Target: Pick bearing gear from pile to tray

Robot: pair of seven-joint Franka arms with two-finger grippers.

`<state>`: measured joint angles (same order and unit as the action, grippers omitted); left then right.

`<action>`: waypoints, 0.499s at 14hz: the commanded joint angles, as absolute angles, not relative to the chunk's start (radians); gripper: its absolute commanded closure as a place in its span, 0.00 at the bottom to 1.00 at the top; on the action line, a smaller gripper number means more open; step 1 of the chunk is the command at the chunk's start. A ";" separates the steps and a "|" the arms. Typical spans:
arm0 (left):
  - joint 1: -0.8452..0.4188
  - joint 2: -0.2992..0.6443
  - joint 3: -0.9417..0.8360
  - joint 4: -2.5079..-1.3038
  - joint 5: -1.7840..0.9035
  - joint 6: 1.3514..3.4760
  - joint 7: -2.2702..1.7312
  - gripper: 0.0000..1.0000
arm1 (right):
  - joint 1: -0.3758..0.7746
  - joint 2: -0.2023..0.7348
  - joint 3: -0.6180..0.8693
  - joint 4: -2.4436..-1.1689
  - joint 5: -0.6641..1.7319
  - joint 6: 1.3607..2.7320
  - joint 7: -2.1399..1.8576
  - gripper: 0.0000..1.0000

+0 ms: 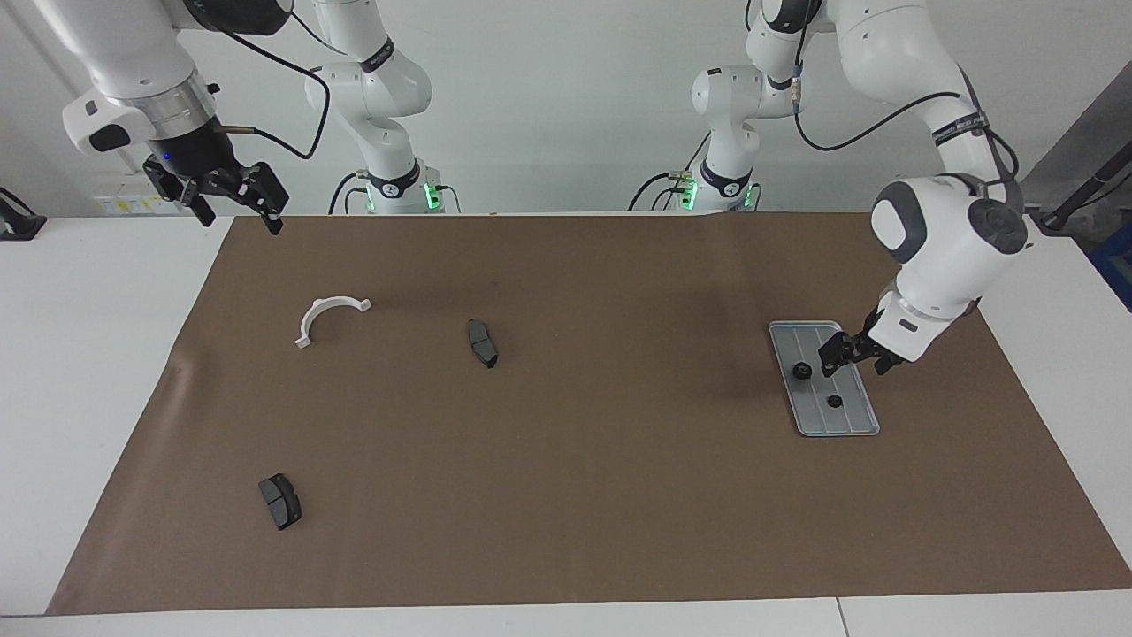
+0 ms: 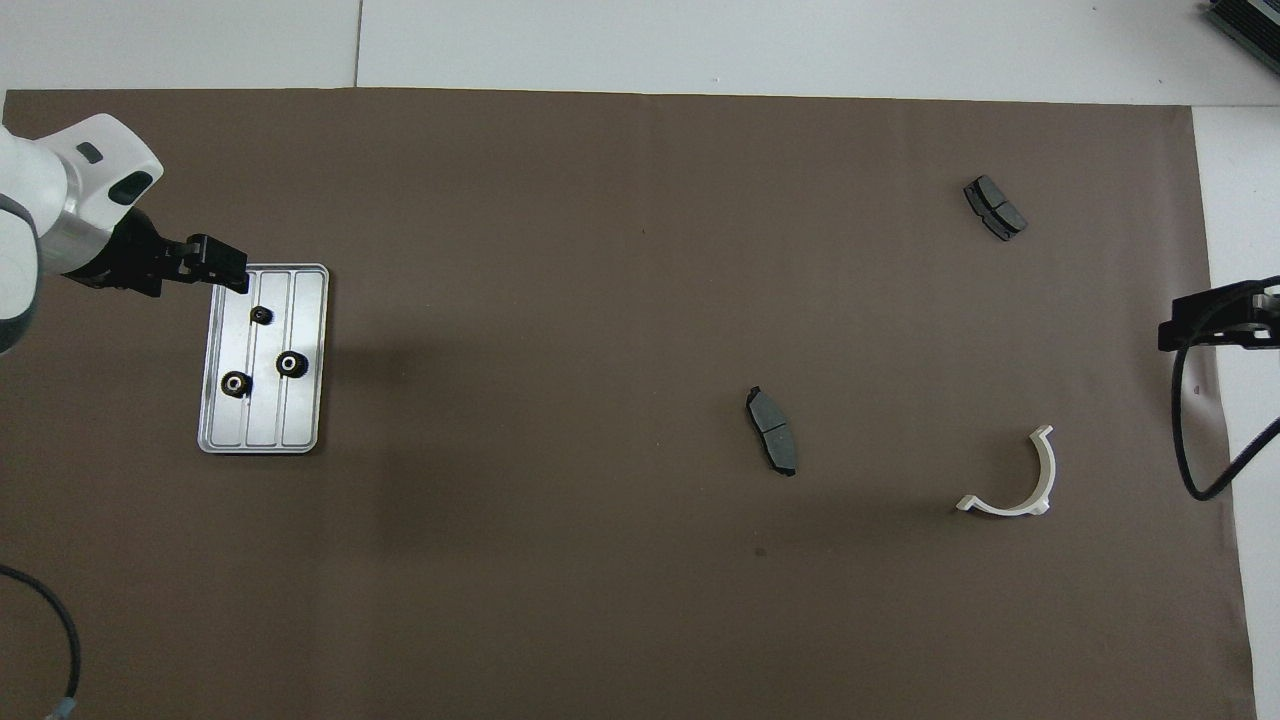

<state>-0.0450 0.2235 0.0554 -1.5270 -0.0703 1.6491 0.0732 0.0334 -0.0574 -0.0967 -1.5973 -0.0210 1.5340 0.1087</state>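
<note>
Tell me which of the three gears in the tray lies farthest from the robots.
The smallest gear, alone at the tray's end farthest from the robots, closest to the left gripper; the other two lie side by side, nearer.

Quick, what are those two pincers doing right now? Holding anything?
Left pincer: over the tray, holding nothing; open.
Right pincer: open, empty, waiting raised at the right arm's end of the table.

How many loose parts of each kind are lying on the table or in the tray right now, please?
Black gears in the tray: 3
Grey brake pads on the mat: 2
White half-ring bracket: 1
Total: 6 parts
</note>
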 commanded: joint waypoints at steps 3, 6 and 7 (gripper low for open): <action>-0.046 0.131 0.052 -1.445 -0.061 1.477 0.057 0.00 | 0.028 -0.080 -0.092 -1.621 -0.009 1.537 0.107 0.00; -0.054 0.089 0.049 -1.447 -0.055 1.439 0.035 0.00 | 0.028 -0.080 -0.092 -1.621 -0.008 1.537 0.121 0.00; -0.054 0.075 0.049 -1.448 -0.051 1.439 0.006 0.00 | 0.028 -0.080 -0.092 -1.621 -0.008 1.537 0.126 0.00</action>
